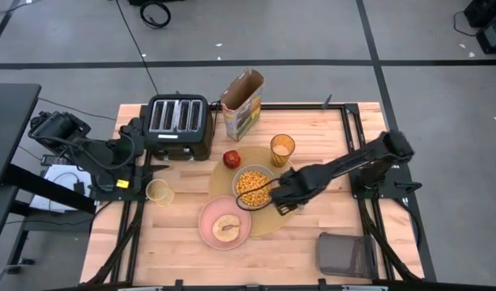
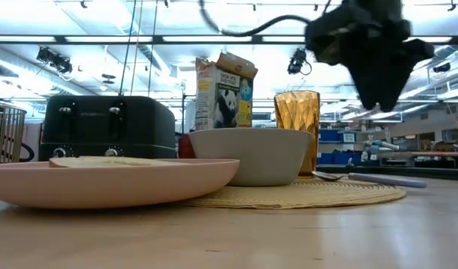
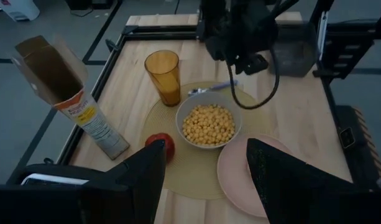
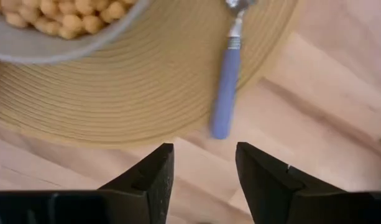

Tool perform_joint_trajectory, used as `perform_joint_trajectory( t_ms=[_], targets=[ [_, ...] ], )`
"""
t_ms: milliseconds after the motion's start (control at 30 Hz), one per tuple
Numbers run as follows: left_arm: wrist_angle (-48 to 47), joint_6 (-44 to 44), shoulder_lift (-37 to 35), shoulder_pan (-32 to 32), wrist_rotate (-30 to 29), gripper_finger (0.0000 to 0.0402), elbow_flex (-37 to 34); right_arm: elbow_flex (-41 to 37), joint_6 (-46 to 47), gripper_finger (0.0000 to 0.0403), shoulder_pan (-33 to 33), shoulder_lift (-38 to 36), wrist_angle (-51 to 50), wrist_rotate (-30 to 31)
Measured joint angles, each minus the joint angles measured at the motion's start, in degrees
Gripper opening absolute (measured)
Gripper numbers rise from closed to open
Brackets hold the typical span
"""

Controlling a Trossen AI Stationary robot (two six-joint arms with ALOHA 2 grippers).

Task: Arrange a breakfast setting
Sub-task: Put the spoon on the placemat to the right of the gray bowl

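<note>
The round tan placemat (image 1: 264, 217) lies mid-table. On it stands the pale grey bowl (image 1: 254, 185), filled with yellow cereal. The red apple (image 1: 231, 158) and the amber tumbler (image 1: 281, 149) stand at its far edge. The pink plate (image 1: 225, 224), with a piece of bread on it, overlaps its near-left edge. The spoon (image 4: 227, 81) lies to the right of the bowl, its bluish handle end reaching past the mat's edge. My right gripper (image 4: 202, 155) hovers open and empty just above the handle end. My left gripper (image 3: 206, 168) is open and empty near the toaster.
A black toaster (image 1: 179, 123) and an open cereal box (image 1: 242, 103) stand at the far edge. A clear cup (image 1: 159, 191) stands left of the plate. A dark mesh basket (image 1: 345, 255) lies at the near right corner. Bare wood shows along the near edge.
</note>
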Motion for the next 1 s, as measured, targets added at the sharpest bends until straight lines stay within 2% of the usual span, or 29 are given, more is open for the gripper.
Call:
perform_joint_trajectory(
  t_ms=[100,233,333,433,667,833,1000],
  targets=[
    [2.4,-0.1,0.0,0.0,0.0,0.0229,0.0,-5.3,-0.3,0.0179,1.7,-4.2,3.2,2.7],
    [7.7,-0.1,0.0,0.0,-0.1,0.0229,0.0,-14.6,0.5,0.0179,3.1,-7.2,13.4,8.3],
    [11.6,-0.1,0.1,0.0,-0.8,0.0229,0.0,-19.9,0.3,0.0179,2.8,-6.4,21.4,11.9],
    [16.2,0.4,0.6,0.1,-1.8,0.0229,0.0,-23.5,-1.1,0.0176,1.6,-3.2,26.3,12.2],
    [25.7,5.6,1.5,0.2,-3.7,0.0229,0.0,-24.3,-2.0,0.016,-0.7,-0.5,27.9,10.1],
    [26.7,4.8,2.2,0.2,-7.9,0.0229,0.0,-24.5,0.9,0.013,-1.8,-1.6,28.0,7.9],
    [26.8,3.2,2.0,0.2,-8.7,0.0229,0.0,-24.5,4.1,0.0086,-2.8,-1.9,28.3,6.6]
  ],
)
